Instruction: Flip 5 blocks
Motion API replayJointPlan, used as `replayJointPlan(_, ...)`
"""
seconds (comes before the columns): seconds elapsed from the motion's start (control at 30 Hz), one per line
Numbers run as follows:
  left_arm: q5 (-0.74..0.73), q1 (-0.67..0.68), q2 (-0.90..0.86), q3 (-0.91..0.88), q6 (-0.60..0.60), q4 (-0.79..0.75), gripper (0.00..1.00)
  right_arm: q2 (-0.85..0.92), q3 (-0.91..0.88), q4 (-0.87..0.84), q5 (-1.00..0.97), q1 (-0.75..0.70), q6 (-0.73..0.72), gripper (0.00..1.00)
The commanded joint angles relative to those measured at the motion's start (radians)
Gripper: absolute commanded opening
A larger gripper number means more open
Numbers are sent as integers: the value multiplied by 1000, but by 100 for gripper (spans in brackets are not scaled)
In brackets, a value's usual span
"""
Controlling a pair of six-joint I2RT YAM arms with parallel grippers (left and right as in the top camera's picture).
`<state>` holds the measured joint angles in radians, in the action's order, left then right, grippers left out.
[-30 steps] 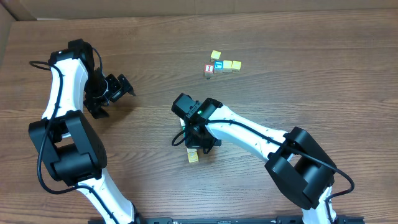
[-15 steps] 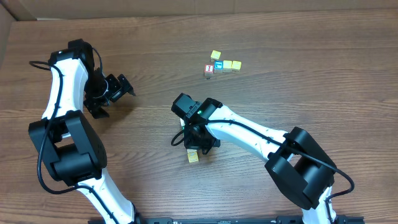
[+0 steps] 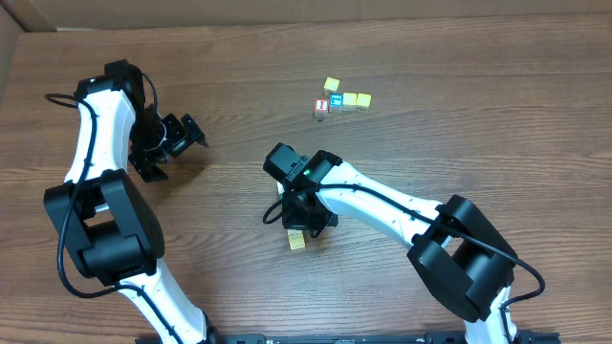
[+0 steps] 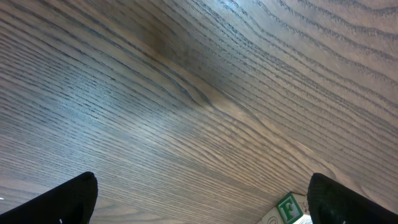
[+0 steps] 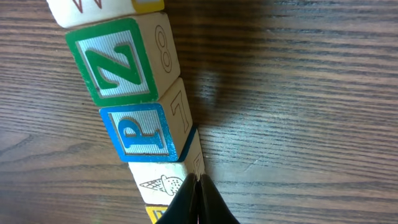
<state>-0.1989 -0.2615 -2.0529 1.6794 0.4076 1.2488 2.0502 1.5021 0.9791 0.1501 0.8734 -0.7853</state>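
Wood table (image 3: 459, 115); blocks (image 5: 134, 106) likely light, rigid, pinch opposite side faces; right gripper (image 5: 198, 186) clenched empty, left gripper (image 4: 202, 186) released.

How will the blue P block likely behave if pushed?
The blue P block looks like rigid wood, so probably stiff and light. Flat faces suggest it slides or tips rather than rolls. It sits tight against the green Z block, so that would likely shift too.
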Motion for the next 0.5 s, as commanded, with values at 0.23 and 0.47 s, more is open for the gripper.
replayJointPlan(0.23, -3, 10, 3, 18, -15, -1, 100, -27, -6, -5, 0, 9, -4, 4)
replayJointPlan(0.47, -3, 10, 3, 18, -15, -1, 100, -27, -2, 21, -14, -28, 0, 4)
